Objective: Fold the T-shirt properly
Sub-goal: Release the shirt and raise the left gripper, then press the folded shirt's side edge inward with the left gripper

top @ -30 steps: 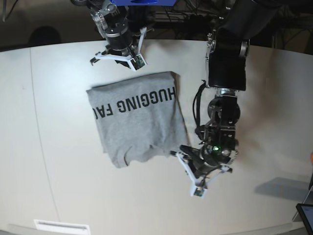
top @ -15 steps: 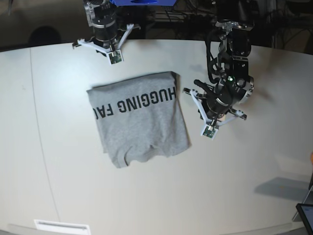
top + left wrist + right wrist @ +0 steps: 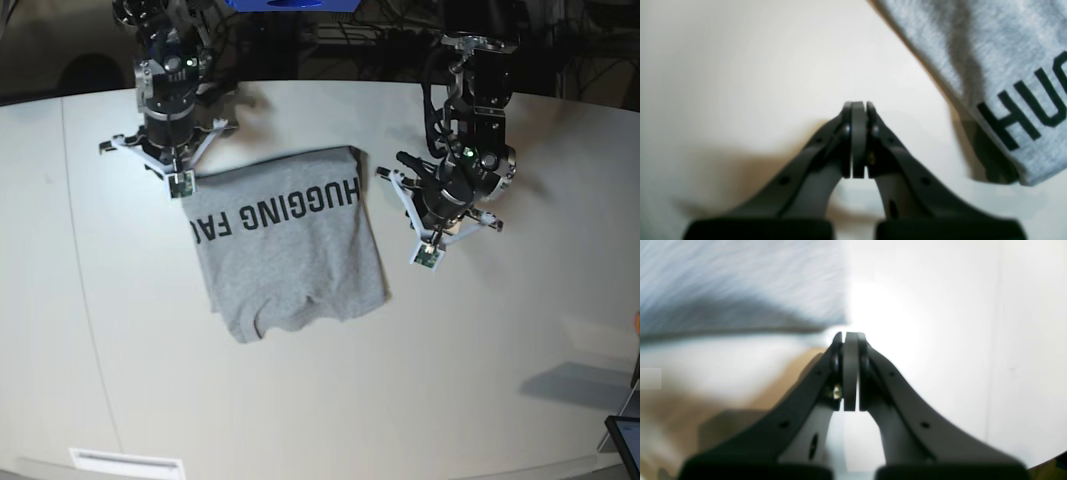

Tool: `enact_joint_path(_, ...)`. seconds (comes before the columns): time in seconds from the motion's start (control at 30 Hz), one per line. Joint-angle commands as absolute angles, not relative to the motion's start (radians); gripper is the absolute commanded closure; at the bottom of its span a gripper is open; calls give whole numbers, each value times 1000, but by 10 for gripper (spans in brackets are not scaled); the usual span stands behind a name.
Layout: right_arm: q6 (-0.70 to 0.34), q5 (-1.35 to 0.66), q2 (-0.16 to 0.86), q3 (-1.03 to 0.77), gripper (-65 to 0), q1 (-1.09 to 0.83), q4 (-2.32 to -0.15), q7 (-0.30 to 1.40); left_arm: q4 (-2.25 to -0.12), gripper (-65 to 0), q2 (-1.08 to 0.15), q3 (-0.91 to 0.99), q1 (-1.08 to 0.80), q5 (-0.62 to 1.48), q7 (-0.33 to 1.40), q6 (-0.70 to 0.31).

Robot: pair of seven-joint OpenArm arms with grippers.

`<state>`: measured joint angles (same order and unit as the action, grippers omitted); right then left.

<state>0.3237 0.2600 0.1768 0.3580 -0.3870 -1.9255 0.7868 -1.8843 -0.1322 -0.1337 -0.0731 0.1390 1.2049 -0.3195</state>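
Note:
The heather-grey T-shirt [image 3: 290, 240] lies folded into a rough rectangle on the white table [image 3: 500, 380], with black letters "HUGGING FA" face up along its far part. My left gripper [image 3: 445, 205] hovers just right of the shirt's right edge, shut and holding nothing. In the left wrist view its fingertips [image 3: 858, 106] are pressed together over bare table, and the T-shirt [image 3: 1007, 66] shows at the upper right. My right gripper [image 3: 170, 160] sits at the shirt's far left corner, also shut and holding nothing. In the right wrist view the gripper [image 3: 850, 336] points toward the blurred T-shirt [image 3: 740, 280].
Cables and dark equipment [image 3: 380, 40] crowd the space behind the table's far edge. A white label strip [image 3: 127, 463] lies at the near left edge. A dark screen corner [image 3: 625, 440] shows at the bottom right.
My left gripper has moved from the shirt's near right corner up to beside its far right edge. My right gripper has swung left to the far left corner. The shirt has not moved.

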Motion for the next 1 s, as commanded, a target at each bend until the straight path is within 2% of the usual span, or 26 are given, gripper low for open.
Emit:
enact_joint_path(0.0, 320, 274, 176, 332, 0, -378, -1943, 768, -1877, 0, -136, -131, -59, 139, 1191, -318)
enact_joint_path(0.13, 298, 274, 176, 315, 0, -334, -1940, 771, -1813, 0, -136, -131, -53, 139, 1148, -318)
enact_joint_path(0.3, 208, 274, 173, 315, 0, -291, -1937, 788, -1707, 0, -134, -137, -41, 139, 1098, -317)
enact_joint_path(0.67, 110, 274, 91, 318, 0, -237, -1830, 794, -1581, 0, -116, -143, 84, 139, 1084, -317)
enact_joint_path(0.97, 97, 274, 85, 321, 0, -282, -1837, 796, -1472, 0, -91, -145, 189, 139, 1081, -317)
